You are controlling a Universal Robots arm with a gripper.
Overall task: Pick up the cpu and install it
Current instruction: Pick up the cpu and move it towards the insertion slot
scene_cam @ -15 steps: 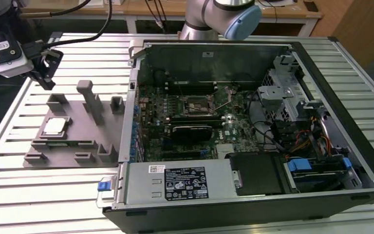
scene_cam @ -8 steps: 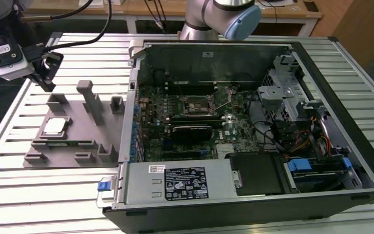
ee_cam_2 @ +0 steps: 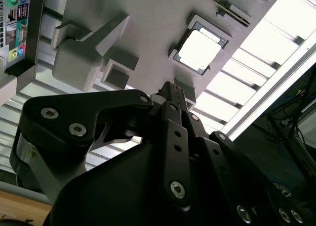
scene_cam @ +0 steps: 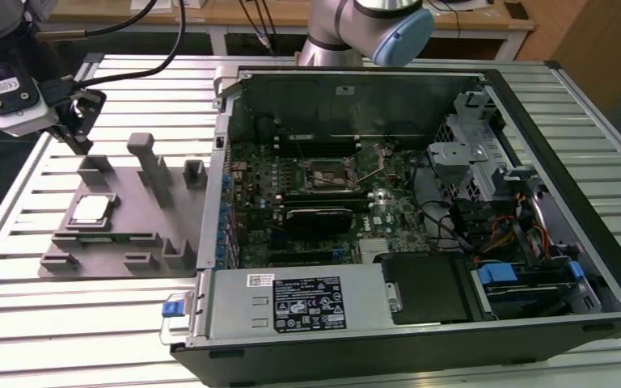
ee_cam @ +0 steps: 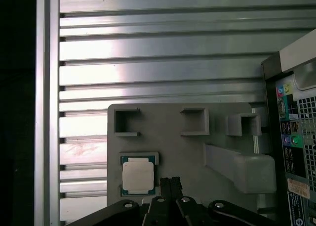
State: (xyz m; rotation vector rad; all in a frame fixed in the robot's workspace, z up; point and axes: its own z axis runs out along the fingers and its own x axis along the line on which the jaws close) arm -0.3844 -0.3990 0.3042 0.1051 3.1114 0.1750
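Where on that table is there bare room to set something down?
The slatted metal table is bare between the grey plastic holder tray and its near edge in the exterior view, and beyond the tray's far side. The tray is crowded with posts and pockets, one holding the silvery square cpu. The open black computer case is packed with parts.

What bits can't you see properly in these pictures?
1. Pins of the socket: too small in the exterior view.
2. Underside of the cpu: hidden, since it lies flat in the tray.
3. Part of the tray in the first wrist view: covered by the gripper.
4. Upper part of the arm: cut off by the exterior view's top edge.
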